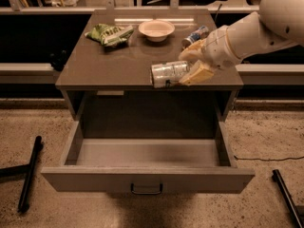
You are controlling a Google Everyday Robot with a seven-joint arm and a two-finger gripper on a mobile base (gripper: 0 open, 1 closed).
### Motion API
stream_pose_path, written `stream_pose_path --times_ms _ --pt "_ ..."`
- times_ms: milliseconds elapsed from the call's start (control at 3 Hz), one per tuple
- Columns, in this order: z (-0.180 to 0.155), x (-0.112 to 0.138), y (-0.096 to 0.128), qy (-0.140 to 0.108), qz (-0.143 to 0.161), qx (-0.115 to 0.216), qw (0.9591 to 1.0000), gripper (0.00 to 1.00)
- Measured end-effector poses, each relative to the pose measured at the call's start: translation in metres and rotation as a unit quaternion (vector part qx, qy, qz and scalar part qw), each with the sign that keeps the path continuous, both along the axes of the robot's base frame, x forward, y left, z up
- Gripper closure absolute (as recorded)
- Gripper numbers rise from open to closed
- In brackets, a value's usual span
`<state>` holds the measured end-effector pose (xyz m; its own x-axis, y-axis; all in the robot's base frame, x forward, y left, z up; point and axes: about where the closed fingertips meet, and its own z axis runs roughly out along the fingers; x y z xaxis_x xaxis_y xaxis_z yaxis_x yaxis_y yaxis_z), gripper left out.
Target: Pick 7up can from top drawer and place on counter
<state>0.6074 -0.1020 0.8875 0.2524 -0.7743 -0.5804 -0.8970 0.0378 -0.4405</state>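
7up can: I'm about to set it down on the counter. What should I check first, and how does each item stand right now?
1. Grip: the tool is shut on the 7up can - ok.
2. Can out of the top drawer, which stands open with nothing visible inside - ok.
3. Can upright for placing: it lies on its side in the tool - not ok.
4. Landing spot: bare counter to the left of the can - ok.
5. Can's height above the counter's front edge - cannot tell.
6. Gap to the blue-and-silver can behind the tool - cannot tell.
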Motion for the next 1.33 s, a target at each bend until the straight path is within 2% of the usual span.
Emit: stream_pose_path --times_ms 333,667,1000,1333 --pt "0.017 0.034 0.005 0.007 -0.019 0.024 0.9995 1.00" --pt "0.012 0.079 0.028 0.041 -0.031 0.051 0.9974 0.97" --pt "0.003 0.102 0.046 0.065 -0.030 0.061 0.9956 0.75" --pt "-0.008 0.114 0.064 0.085 -0.028 0.061 0.9941 0.51"
